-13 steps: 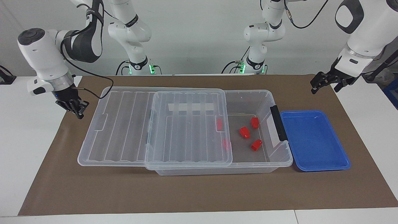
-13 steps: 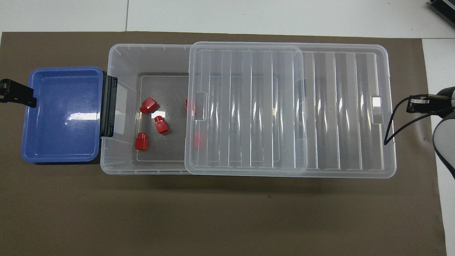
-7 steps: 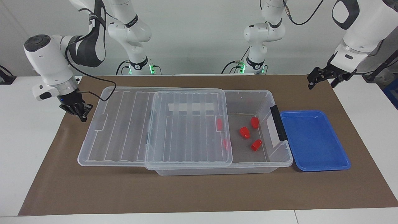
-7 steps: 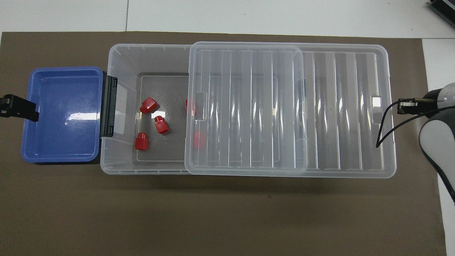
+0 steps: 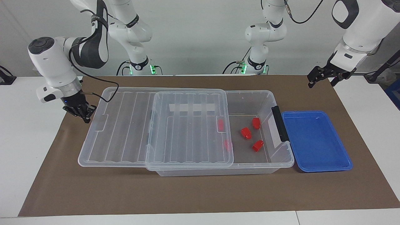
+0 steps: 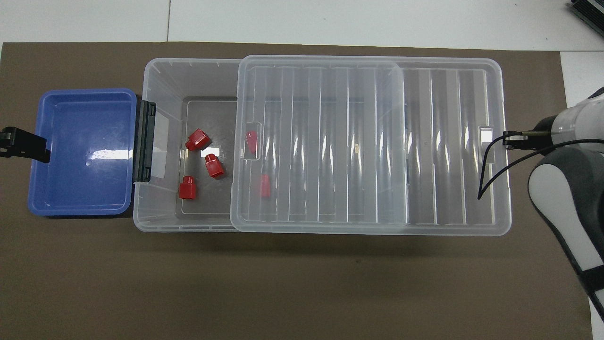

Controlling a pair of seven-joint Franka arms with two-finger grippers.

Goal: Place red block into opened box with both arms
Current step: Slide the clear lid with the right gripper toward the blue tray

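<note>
Your right gripper [image 5: 83,115] is sitting low at the end of the lid [image 5: 125,125] toward the right arm's end of the table. Its fingertips are meeting, with nothing between them, and they are reaching the lid's end edge; whether they are actually pressing on it I cannot tell. Your left gripper [image 5: 323,80] is hanging over the brown mat [image 5: 187,193] with its fingers spread wide and gripping nothing.

Read the overhead view as a clock face centred on the box [image 6: 146,75], twelve pointing away from the robots. The lid [image 6: 424,141] is lying flat across the box from the middle out to three o'clock and jutting past the box's end there, leaving the nine o'clock end uncovered. The black handle [image 6: 144,141] is sitting on that nine o'clock end wall, and the blue tray [image 6: 80,151] is lying just beside it, farther out toward nine. The left gripper [image 6: 21,144] is showing over the tray's outer nine o'clock rim.

You are looking at five red blocks, all lying on the box floor. Three are sitting in the uncovered part: one [image 6: 197,140] toward ten o'clock, one [image 6: 214,166] near nine, one [image 6: 187,187] toward eight. Two more, [image 6: 252,141] and [image 6: 264,185], are showing through the clear lid just inside its nine o'clock edge. In the facing view the three uncovered blocks [image 5: 256,123] [image 5: 246,132] [image 5: 257,145] are lying near the handle [image 5: 279,123].
</note>
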